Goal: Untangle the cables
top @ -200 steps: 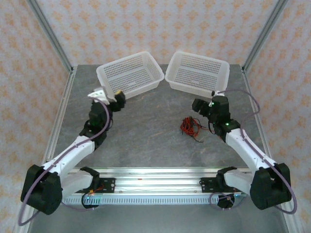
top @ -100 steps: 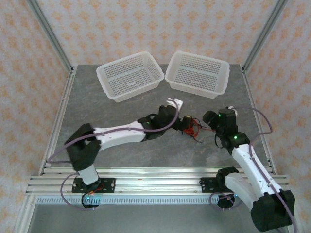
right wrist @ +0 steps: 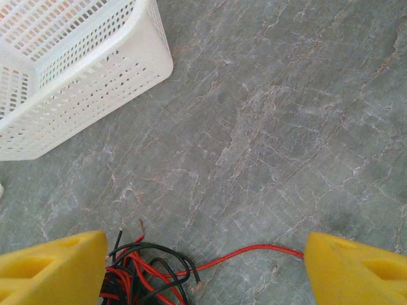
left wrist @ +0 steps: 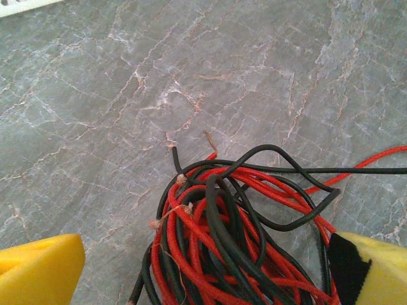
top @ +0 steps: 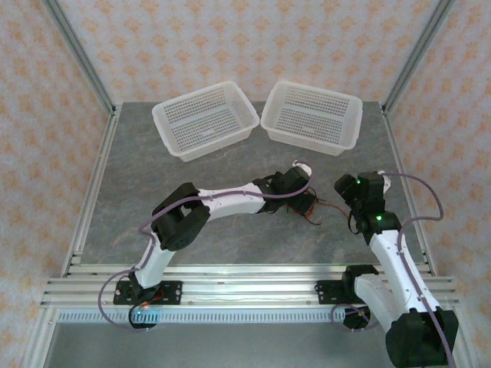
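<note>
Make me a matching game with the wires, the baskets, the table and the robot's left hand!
Things:
1. cables
2. baskets
3. table
4. left gripper

Descriptions:
A. grey and marbled
B. open, a finger on each side of the tangle
C. red and black, tangled in a pile
D. white, at the far side

Pairs: 1-C, 2-D, 3-A, 4-B

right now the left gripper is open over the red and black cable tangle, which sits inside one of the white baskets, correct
Not quite. The left gripper is open over the red and black cables, but the tangle lies on the bare table, nearer the arms than the white baskets, not inside one. The top external view shows this.
</note>
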You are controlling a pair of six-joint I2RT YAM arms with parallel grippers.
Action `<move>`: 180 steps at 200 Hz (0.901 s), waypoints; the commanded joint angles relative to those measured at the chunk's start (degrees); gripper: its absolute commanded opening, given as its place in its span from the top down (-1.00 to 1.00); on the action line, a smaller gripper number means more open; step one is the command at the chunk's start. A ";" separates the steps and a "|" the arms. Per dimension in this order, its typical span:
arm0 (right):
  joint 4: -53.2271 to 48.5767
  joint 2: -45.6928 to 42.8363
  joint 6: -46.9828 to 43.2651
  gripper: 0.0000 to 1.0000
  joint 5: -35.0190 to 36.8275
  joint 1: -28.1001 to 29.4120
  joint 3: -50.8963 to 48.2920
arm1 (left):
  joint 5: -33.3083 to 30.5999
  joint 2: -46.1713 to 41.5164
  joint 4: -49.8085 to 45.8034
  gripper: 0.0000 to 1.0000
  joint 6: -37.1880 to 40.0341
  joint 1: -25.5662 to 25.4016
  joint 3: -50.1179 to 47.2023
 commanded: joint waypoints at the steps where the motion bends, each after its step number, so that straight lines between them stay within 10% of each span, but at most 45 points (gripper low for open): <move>1: -0.61 0.03 -0.10 -0.60 0.73 -0.29 0.91 | 0.22 1.86 -3.77 -0.95 1.38 0.20 2.17; 44: -0.61 -0.03 -0.65 -0.51 -1.45 -0.29 0.89 | -0.11 3.67 -3.90 -0.48 1.62 0.27 1.90; 106: 0.96 0.13 -3.95 -0.43 -13.45 0.25 -1.10 | 2.31 -0.16 -1.22 0.99 -0.44 1.53 -2.64; 180: 7.57 2.93 -3.23 -0.41 -23.13 12.52 -2.80 | 13.38 -16.09 12.57 1.00 -19.59 8.84 -21.73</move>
